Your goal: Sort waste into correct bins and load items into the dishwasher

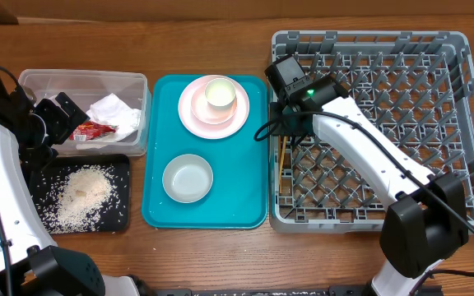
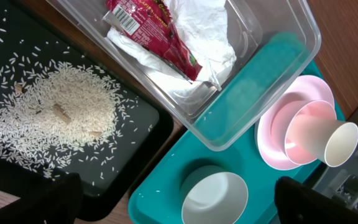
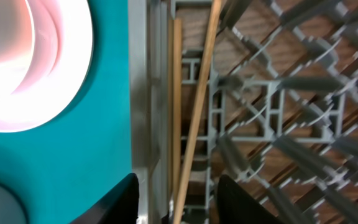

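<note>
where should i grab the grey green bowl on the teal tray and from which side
Grip the bowl by its rim, coming straight down from above, one finger inside and one outside. It sits upright and looks empty, its rounded wall gives a sideways pinch little to hold, and the bare teal tray around it leaves room for the outer finger.

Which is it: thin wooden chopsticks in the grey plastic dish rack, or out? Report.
In. The thin wooden chopsticks lie inside the grey plastic dish rack, along its edge.
</note>
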